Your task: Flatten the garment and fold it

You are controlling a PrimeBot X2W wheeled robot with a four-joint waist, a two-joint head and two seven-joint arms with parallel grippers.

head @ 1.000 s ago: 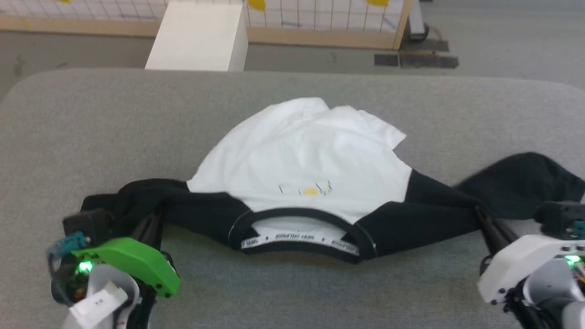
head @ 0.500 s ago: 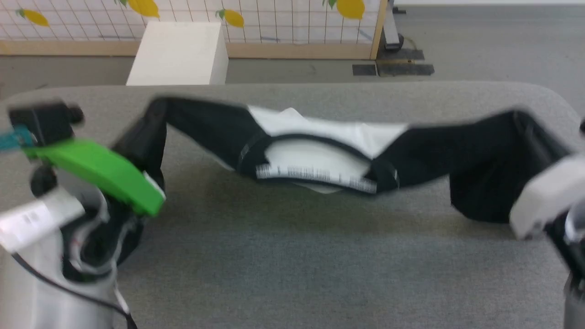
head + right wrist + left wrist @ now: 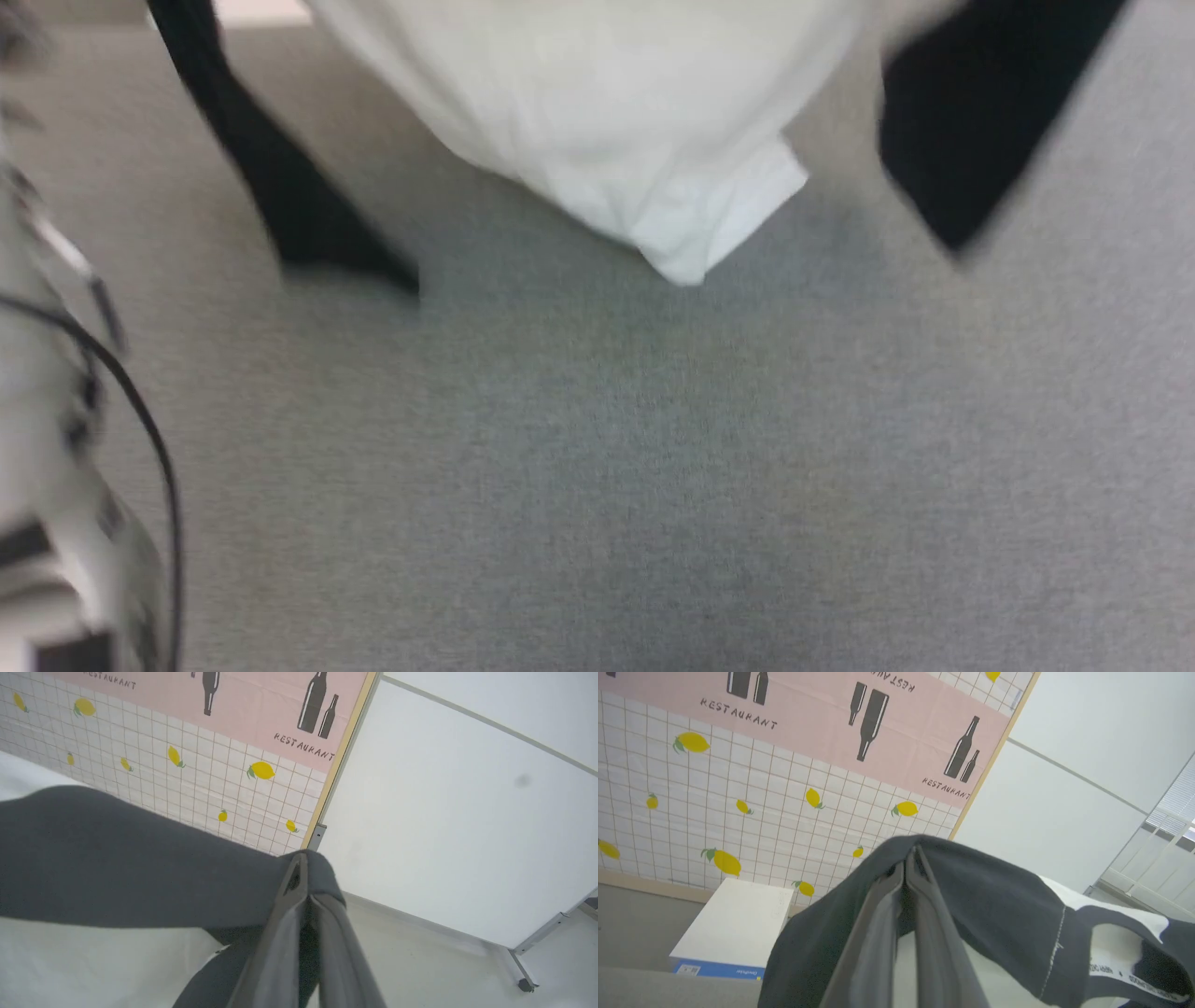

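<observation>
Our left gripper (image 3: 909, 867) shows two long dark grey tapering fingers; our right gripper (image 3: 302, 876) matches, with a small slot just behind one tip. Behind the left pincer, a thin black cable (image 3: 171, 485) loops along our pale forearm (image 3: 42, 439).

We see a long-sleeved cloth shirt (image 3: 607, 103), white in the body, black in sleeves and collar; a grey fabric-covered tabletop (image 3: 597, 467); a printed wall screen (image 3: 761, 812), white-gridded with yellow lemons under a pink band of black bottles; a white rectangular box (image 3: 733, 924), blue-edged.
</observation>
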